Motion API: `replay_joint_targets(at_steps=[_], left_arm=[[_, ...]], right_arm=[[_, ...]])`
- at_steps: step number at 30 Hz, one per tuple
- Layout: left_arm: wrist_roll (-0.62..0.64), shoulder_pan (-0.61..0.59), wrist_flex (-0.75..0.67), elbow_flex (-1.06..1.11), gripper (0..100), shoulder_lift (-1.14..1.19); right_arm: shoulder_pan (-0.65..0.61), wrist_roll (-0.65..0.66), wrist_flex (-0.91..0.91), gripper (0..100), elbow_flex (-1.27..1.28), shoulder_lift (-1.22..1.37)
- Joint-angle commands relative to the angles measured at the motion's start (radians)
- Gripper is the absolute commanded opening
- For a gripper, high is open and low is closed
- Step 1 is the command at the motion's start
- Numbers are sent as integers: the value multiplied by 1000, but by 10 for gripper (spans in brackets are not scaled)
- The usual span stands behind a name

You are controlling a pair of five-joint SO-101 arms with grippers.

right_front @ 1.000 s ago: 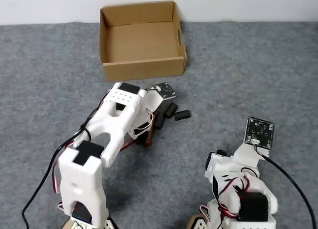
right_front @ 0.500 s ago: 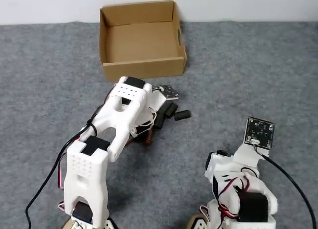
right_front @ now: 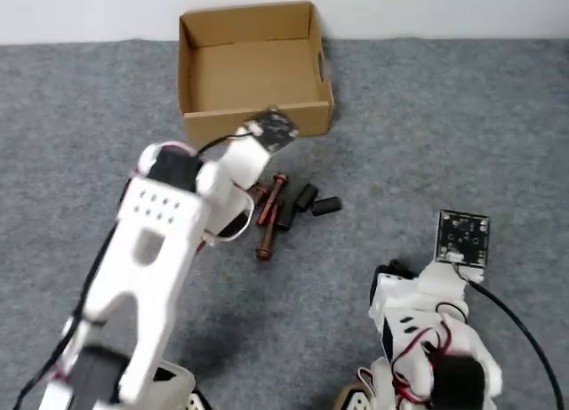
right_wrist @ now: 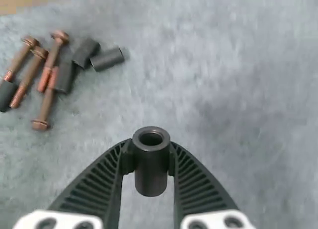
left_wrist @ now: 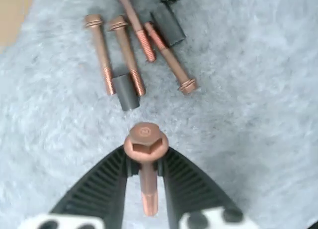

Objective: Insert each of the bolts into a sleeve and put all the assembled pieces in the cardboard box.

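My left gripper [left_wrist: 145, 158] is shut on a copper bolt [left_wrist: 145, 142], held head-up above the carpet. Under it lie several loose bolts [left_wrist: 127, 55] and black sleeves [left_wrist: 126, 90]. In the high view that pile of bolts [right_front: 271, 216] and sleeves [right_front: 325, 205] sits just in front of the cardboard box [right_front: 258, 123], whose inside looks bare. The left arm [right_front: 160, 241] rises over the pile's left side. My right gripper [right_wrist: 150, 154] is shut on a black sleeve [right_wrist: 150, 162], bore facing the camera, away from the pile [right_wrist: 49, 75]. The right arm [right_front: 427, 330] stands at the front right.
Grey carpet [right_front: 444, 134] covers the table, with open room to the right of the pile and box. A white wall edge [right_front: 444, 10] runs along the back. The right arm's cable [right_front: 524, 330] trails at the front right.
The left arm has lifted up and back from the pile, now looming much larger in the high view, uncovering the bolts on the carpet. The right arm has barely shifted.
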Motion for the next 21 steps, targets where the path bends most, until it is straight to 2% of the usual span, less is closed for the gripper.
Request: replay_joint_targets(at_steps=[1,5,11,21], left_arm=[[172,-6,-11,28,4,-150],[190,-6,-91,81,4,-250],[367,2,-334,252,4,-503],[674,3,-661,653,4,-997]], right_arm=[[-15,87,-70,8,-55,-36],[-136,117,-111,8,-54,-67],[-384,115,-203,8,-41,-77],[-642,121,-390,8,112,-74]])
